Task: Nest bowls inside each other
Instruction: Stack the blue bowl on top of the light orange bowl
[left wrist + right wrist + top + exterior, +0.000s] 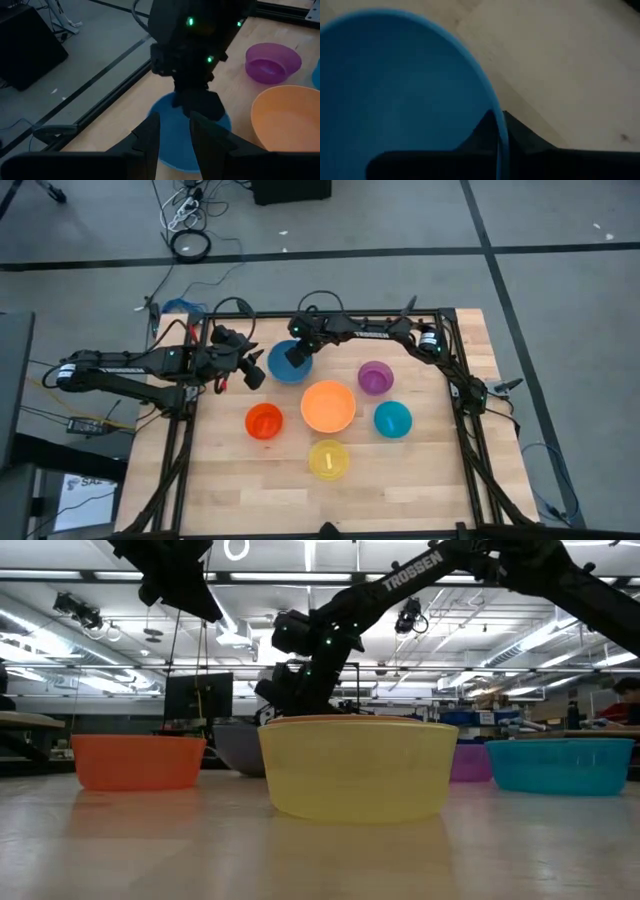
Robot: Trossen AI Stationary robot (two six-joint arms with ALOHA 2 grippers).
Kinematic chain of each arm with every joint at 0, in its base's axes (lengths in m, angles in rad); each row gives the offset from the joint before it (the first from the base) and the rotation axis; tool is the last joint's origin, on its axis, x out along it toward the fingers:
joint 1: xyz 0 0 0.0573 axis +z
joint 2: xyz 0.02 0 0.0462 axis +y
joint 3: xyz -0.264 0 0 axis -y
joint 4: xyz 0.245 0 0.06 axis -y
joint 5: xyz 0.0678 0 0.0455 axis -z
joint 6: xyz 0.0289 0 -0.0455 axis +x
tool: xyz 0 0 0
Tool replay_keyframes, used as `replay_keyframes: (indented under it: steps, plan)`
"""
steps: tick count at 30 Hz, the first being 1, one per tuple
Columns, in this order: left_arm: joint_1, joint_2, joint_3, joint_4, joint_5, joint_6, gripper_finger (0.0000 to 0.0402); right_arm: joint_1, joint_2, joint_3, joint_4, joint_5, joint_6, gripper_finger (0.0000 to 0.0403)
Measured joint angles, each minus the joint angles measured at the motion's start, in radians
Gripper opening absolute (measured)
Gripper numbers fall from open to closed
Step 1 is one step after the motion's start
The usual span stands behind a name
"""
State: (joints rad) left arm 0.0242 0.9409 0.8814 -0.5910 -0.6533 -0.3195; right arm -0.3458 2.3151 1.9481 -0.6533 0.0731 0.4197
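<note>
Bowls, six, all separate on the wood tabletop (420, 490), none nested yet. Blue bowl (287, 366) at back-left; right gripper (297, 353) fingers pinched on its rim (499, 135). Left gripper (252, 370) just beside it, fingers (150, 137) apart w/ nothing held. Big orange bowl (328, 406) centre, purple bowl (375, 377) & teal bowl (392, 419) to the right, red-orange bowl (264, 421) left, yellow bowl (329, 459) nearest the front.

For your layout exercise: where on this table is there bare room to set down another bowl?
Bare wood lies near the table front edge, either side of the yellow bowl. The middle is crowded around the orange bowl.
</note>
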Motion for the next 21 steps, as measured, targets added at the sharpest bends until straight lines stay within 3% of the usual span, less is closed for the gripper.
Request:
replay_keyframes:
  steps: [8,15,21]
  plan:
    - [0.0,0.0,0.0,-0.01,0.0,0.0,0.0115,0.021,-0.174,0.031,-0.13,0.026,-0.081,0.0001]
    - [0.0,0.0,0.0,-0.022,0.004,-0.055,0.0115,0.188,-0.281,0.004,-0.412,0.11,-0.1,0.0001]
    - [0.0,0.0,0.0,-0.033,0.054,-0.059,0.0115,0.347,-0.291,-0.121,-0.433,0.23,-0.009,0.0]
